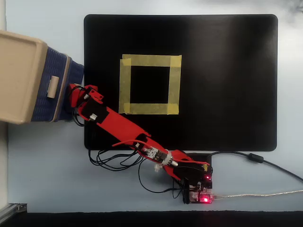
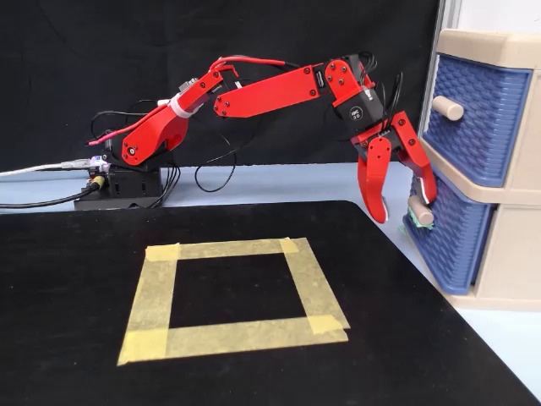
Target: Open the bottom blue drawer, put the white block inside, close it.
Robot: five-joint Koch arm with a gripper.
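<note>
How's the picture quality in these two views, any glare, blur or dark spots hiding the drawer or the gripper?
Overhead view: even light, soft overall; the black mat swallows detail, and the gripper merges with shadow beside the cabinet. Fixed view: sharper, the open gripper and the bottom blue drawer clearly lit, mild sheen on the mat's near right, and a black backdrop with no detail.

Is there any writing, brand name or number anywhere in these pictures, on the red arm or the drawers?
Nothing can be read for certain.
Small white label on the arm's wrist block: dark marks, too small to read.
White sticker on the arm in the overhead view: blurred, unreadable.
The beige cabinet, its blue drawers and the yellow tape square: no text visible.
</note>
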